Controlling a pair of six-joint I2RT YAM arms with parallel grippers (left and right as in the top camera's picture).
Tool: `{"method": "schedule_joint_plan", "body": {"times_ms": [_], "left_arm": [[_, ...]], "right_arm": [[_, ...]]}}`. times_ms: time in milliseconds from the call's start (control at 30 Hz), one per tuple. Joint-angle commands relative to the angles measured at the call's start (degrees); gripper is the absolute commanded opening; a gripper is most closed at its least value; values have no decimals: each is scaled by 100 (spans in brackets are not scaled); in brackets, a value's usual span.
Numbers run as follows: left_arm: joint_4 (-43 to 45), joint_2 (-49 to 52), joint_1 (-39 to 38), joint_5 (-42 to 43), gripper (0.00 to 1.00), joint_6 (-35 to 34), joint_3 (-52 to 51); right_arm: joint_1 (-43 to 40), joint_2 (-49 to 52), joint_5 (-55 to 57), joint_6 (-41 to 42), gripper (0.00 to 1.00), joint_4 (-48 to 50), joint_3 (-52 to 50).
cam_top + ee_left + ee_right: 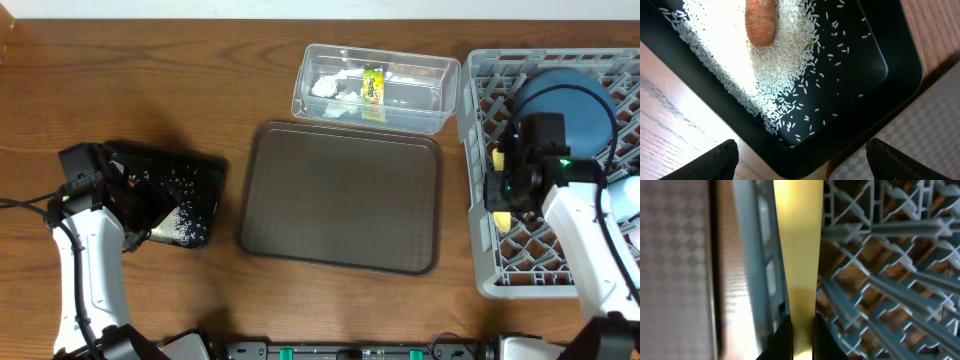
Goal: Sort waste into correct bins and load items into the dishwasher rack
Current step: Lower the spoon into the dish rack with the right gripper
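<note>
**Inspector:** Left side, report.

**Arm:** My left gripper (pixel 807 165) stands released, jaws wide apart with nothing between them. It hangs over the near edge of the black tray (pixel 875 65). The tray holds a heap of rice (pixel 740 60) with stray grains scattered beside it. The carrot piece (pixel 761 22) lies on top of the heap.

**Inspector:** Right side.

**Arm:** My right gripper (pixel 799 325) is clenched on the cream spoon (pixel 796 255), pinching it near its middle. The rest of the spoon runs out on both sides of my fingers. It sits at the left wall of the dishwasher rack (pixel 480 150). I cannot tell whether the spoon touches the lattice.

**Inspector:** Other items.

**Arm:** The dark blue plate (pixel 575 95) stands in the rack's far part. The clear tub (pixel 440 95) sits beyond the brown serving tray (pixel 340 195). It contains the crumpled paper (pixel 328 86) and the yellow-green wrapper (pixel 374 84), side by side. The brown tray lies between the black tray and the rack.
</note>
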Motion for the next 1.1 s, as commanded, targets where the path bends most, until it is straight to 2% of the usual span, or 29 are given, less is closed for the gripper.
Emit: {"method": "schedule_joint_plan", "body": {"times_ms": [0,33,100,167,200,233,433,533,567,767,933,1067], "left_arm": [[-17,-26,-2,31,84,-31,63],[-17,-26,-2,31,84,-31,63],[-15,-26,-2,31,84,-31,63],[-15,-26,-2,31,84,-31,63],[-13,-26,-2,31,84,-31,63],[2,-26,-2,31,84,-31,63],[140,-31,-4,35,84,59,63],[203,-61,-83,105,84,319,63],[232,-83,-142,103,84,341,63],[616,-420,-914,48,84,925,63],[651,-505,-1495,-514,85,984,168],[632,-505,-1637,-761,85,990,179]], "right_arm": [[-28,114,334,57,1,125,-35],[-28,131,332,55,1,149,-35],[-28,136,330,55,7,166,-35],[-28,136,334,52,30,160,-35],[-28,136,332,9,45,157,-35],[-28,136,330,-13,54,157,-35],[-28,136,310,-26,72,160,-35],[-28,136,-129,-28,93,175,-35],[-28,136,-317,-28,98,203,-35],[-28,136,-944,-223,99,516,-33],[-31,133,-911,-221,98,566,-22],[-68,133,-411,-192,99,278,-22]]}}
